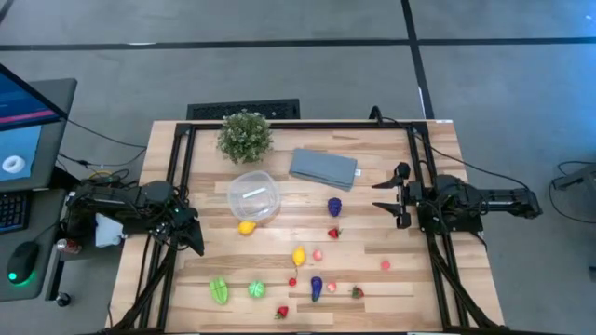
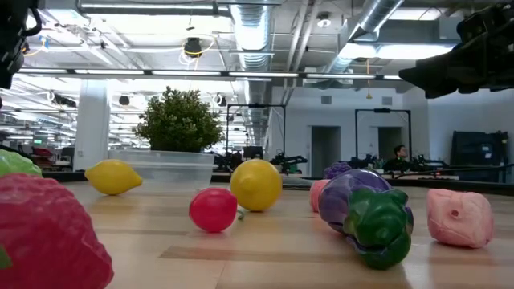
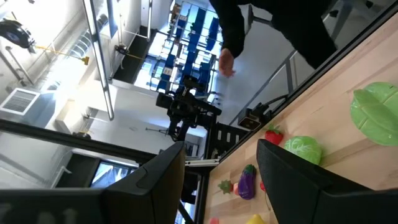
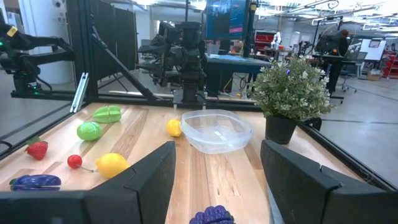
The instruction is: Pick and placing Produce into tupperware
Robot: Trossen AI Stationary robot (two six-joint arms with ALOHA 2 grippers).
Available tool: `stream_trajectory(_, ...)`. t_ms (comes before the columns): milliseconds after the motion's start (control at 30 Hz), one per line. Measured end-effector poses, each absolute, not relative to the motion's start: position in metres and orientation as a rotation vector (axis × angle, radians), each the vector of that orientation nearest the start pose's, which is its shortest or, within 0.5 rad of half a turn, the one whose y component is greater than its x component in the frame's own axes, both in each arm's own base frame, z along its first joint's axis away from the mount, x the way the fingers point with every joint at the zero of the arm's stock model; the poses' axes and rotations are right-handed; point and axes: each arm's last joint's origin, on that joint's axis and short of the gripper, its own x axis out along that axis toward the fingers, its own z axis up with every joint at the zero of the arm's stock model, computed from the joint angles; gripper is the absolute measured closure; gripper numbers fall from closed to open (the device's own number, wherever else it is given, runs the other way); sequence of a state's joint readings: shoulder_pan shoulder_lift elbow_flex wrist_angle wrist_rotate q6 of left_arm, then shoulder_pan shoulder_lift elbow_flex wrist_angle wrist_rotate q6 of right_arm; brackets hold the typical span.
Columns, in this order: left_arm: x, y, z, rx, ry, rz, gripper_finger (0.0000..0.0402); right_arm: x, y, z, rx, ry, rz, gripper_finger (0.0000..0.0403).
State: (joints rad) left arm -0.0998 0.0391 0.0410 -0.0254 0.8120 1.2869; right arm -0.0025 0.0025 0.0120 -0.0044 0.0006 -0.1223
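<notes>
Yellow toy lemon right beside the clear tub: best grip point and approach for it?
Judging from above, take the small yellow toy lemon across its short middle, coming straight down. It lies on its side at the rim of the round clear plastic container, so set the fingers along the rim line, not toward it, or one may hit the wall. The left tool is nearest, open and empty.

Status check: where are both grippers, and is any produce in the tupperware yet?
Left gripper open, empty, at left table edge. Right gripper open, empty, at right edge. Tupperware empty; produce on table, yellow lemon beside it. Nothing blocking.
</notes>
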Motion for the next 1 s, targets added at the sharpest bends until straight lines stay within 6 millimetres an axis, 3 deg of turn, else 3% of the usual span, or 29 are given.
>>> stream_trajectory(700,0.0862,-0.0297,0.1721,1.183,-0.563,-0.793,0.0209,0.0971,-0.0010,0.1671,-0.119,-0.006,-0.014,0.0143)
stream_trajectory(1000,0.0866,-0.0295,0.1728,1.095,-0.517,-0.795,0.0209,0.0972,-0.0007,0.1674,0.085,-0.011,-0.008,0.0143)
